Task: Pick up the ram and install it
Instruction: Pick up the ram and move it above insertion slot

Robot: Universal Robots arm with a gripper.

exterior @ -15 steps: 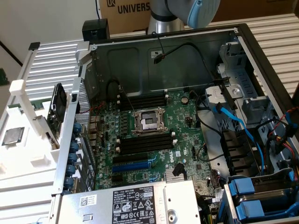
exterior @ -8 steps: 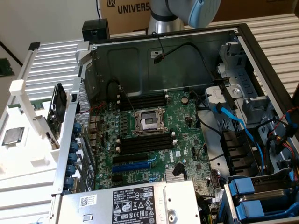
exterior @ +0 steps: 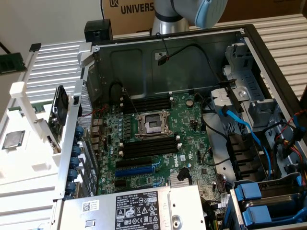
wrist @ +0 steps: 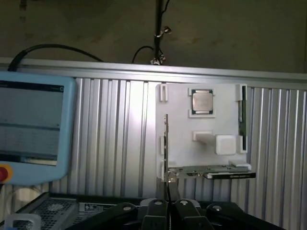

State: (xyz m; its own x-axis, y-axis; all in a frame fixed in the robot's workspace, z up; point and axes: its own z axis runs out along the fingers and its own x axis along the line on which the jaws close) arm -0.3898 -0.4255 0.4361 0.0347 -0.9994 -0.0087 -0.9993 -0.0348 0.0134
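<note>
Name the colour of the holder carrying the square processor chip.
White; the holder shows best in the wrist view.

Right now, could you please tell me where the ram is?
The ram is held in the gripper at the exterior view's far left edge, outside the computer case, next to the white holder that carries the processor.

cardboard box (exterior: 139,12), printed "UNIVERS", cut off

The ram (wrist: 242,117) is a long, narrow green stick held in the gripper's fingers, lifted out of the white holder (wrist: 182,124) on the table (wrist: 110,134).
</note>
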